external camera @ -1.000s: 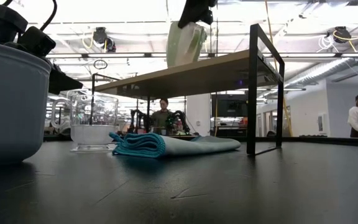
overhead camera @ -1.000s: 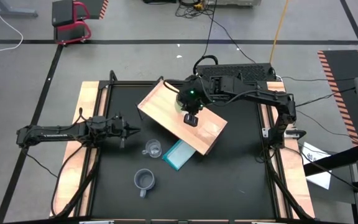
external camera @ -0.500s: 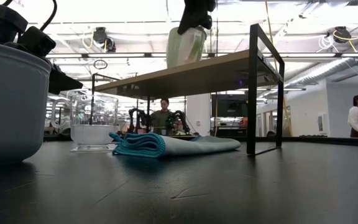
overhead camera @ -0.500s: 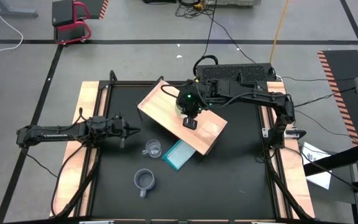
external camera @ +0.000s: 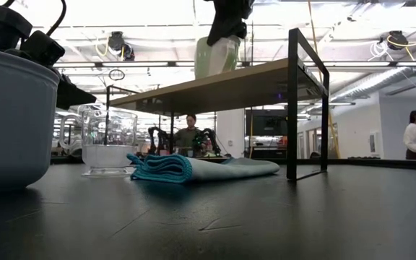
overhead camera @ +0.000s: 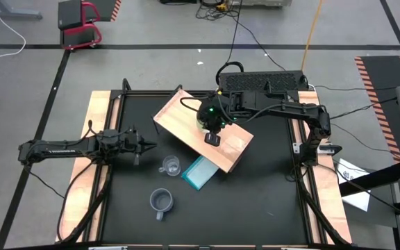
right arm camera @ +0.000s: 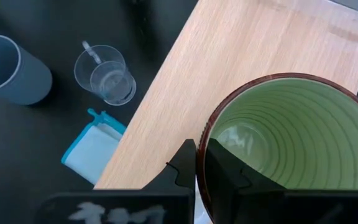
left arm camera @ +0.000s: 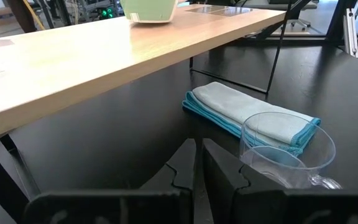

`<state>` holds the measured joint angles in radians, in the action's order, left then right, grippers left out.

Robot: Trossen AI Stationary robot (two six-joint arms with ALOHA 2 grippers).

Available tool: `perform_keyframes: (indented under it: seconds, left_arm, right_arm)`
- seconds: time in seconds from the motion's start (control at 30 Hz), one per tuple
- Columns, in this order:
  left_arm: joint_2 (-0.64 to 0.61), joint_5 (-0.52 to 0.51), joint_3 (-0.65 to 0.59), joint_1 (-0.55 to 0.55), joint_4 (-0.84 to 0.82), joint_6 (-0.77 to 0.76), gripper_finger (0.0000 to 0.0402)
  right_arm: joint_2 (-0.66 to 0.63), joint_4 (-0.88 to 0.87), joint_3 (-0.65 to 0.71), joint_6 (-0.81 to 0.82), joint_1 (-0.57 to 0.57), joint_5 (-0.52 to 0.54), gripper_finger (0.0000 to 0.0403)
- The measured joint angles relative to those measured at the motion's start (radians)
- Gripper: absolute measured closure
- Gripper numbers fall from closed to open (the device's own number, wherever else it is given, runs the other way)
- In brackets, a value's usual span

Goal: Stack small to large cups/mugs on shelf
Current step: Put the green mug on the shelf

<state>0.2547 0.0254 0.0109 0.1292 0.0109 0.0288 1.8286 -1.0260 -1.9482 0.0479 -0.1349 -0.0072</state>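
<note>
My right gripper [external camera: 226, 25] hangs over the wooden shelf [overhead camera: 176, 114], shut on the lime-green mug [external camera: 217, 56]. The mug stands upright with its base at the shelf top [left arm camera: 73, 56]; whether it rests there I cannot tell. The clear glass cup [overhead camera: 170, 166] and the grey-blue mug [overhead camera: 161, 201] stand on the black table in front of the shelf. My left gripper [overhead camera: 141, 144] waits shut at the table's left side, level, pointing past the glass cup [left arm camera: 288, 149]. My right gripper holds the green mug by its rim [right arm camera: 202, 146], with one finger inside the mug and one outside. The fingers come slanting down from above. The mug hangs upright below them, open end up, its base level with the shelf top.
A folded light-blue cloth [overhead camera: 200, 172] lies on the table, partly under the shelf's near edge, right of the glass cup. The shelf stands on thin dark legs [external camera: 292, 108], turned askew on the table. People show in the room beyond the table.
My right gripper has come down toward the shelf with the green mug. The mug, tilted a second ago, now stands upright and lower, at the shelf top.
</note>
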Motion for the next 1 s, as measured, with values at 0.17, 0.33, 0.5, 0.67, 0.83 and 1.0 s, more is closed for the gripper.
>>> perform_keyframes:
  seconds: [0.17, 0.33, 0.5, 0.67, 0.83, 1.0]
  left_arm:
    - [0.0, 0.0, 0.0, 0.0, 0.0, 0.0, 0.0371]
    - [0.0, 0.0, 0.0, 0.0, 0.0, 0.0, 0.0371]
    - [0.0, 0.0, 0.0, 0.0, 0.0, 0.0, 0.0371]
    - [0.0, 0.0, 0.0, 0.0, 0.0, 0.0, 0.0371]
    - [0.0, 0.0, 0.0, 0.0, 0.0, 0.0, 0.0371]
    - [0.0, 0.0, 0.0, 0.0, 0.0, 0.0, 0.0371]
  right_arm:
    - [0.002, 0.017, 0.002, -0.012, 0.004, -0.034, 0.0396]
    - [0.003, 0.015, 0.002, -0.025, 0.006, -0.045, 0.0396]
    - [0.003, 0.012, 0.002, -0.047, 0.006, -0.052, 0.0396]
    - [0.003, 0.012, 0.002, -0.056, 0.005, -0.072, 0.0396]
    - [0.004, 0.012, 0.002, -0.048, 0.006, -0.075, 0.0393]
    - [0.005, 0.011, 0.004, -0.038, 0.007, -0.089, 0.0378]
